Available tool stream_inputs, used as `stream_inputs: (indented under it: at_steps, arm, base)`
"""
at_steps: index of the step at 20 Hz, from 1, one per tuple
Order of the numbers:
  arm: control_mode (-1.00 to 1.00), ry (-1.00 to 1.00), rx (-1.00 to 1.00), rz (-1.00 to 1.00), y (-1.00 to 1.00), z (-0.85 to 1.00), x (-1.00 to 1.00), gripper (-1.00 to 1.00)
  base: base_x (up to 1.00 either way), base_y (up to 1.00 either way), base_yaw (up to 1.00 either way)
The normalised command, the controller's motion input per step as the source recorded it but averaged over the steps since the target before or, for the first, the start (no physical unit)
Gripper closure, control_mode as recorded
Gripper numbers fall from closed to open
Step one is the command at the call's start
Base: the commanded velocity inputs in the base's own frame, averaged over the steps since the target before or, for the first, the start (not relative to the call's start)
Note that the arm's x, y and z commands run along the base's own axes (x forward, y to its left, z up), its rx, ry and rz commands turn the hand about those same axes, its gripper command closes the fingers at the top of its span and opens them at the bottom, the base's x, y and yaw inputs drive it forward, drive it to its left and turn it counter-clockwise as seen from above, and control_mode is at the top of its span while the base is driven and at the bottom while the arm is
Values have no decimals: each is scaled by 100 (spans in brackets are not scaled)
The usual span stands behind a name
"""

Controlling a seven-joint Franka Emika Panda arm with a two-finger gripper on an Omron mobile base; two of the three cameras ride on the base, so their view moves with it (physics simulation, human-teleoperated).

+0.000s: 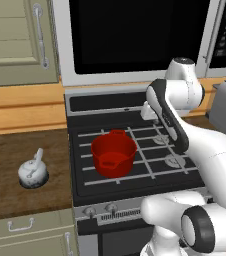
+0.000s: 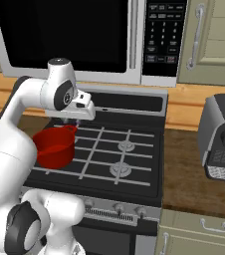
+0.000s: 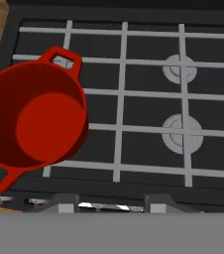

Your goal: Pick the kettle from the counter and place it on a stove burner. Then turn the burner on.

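One kettle (image 1: 33, 171) sits upright on the counter (image 1: 15, 200), left of the stove, well apart from my fingers (image 2: 77, 121). One red pot (image 1: 113, 152) stands on the stove's left side, over the grate bars. Two burners (image 3: 182, 134) show bare on the right half in the hand view, one nearer the back, one nearer the front, both free of cookware. My fingers hang above the stove near its front edge, to the right of the pot, holding nothing; their gap I cannot tell, since only the two dark tips poke up at the bottom of the hand view. Three knobs (image 2: 119, 207) sit along the stove front in the right base view. One microwave (image 2: 84, 40) is mounted above the stove. One coffee machine (image 2: 223, 139) stands on the counter to the right.
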Motion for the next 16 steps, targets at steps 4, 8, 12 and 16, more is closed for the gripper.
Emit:
stream_inputs:
  at_steps: [4, 8, 12, 16]
  arm:
    - [-100, -11, -1, 0, 12, 0, -30, -100]
    - [-100, -35, -14, 2, 91, 0, -81, -100]
    - [-100, -35, -18, 7, 100, 0, -82, -100]
    - [-100, -43, -20, 6, 100, 22, -92, -100]
  base:
    - [0, 0, 0]
    - [0, 0, 0]
    - [0, 0, 0]
    - [0, 0, 0]
